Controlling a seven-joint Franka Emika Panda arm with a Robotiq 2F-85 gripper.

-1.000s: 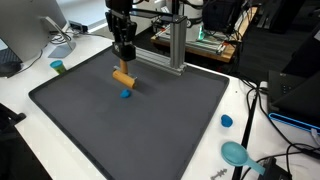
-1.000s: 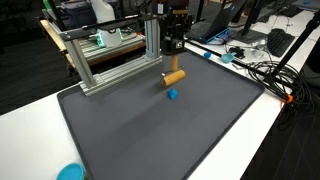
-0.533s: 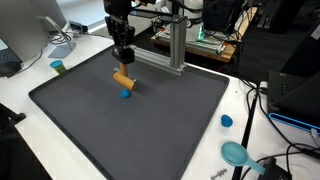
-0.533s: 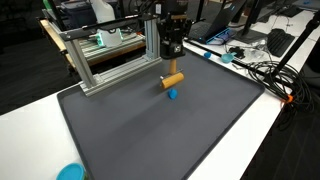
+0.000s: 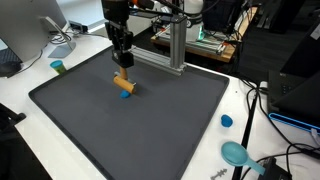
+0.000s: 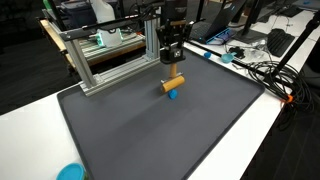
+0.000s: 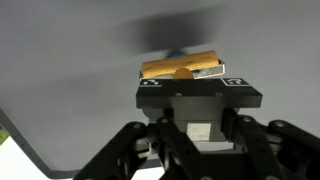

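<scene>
Orange block (image 5: 123,83), held by the hand above the small blue piece (image 5: 126,95), could fall onto the mat (image 5: 150,130) if released.

Orange-tan block (image 5: 122,82), blue piece (image 5: 126,94), dark grey mat (image 5: 150,125), black gripper (image 5: 123,63), white table (image 5: 15,95), silver frame (image 5: 178,45).

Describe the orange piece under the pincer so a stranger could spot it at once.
Find the big dark mat, then the part of it near the metal frame, right below the pincer. There a short orange cylinder is held sideways in the air, above a small blue piece. It is the only orange thing over the mat.
</scene>
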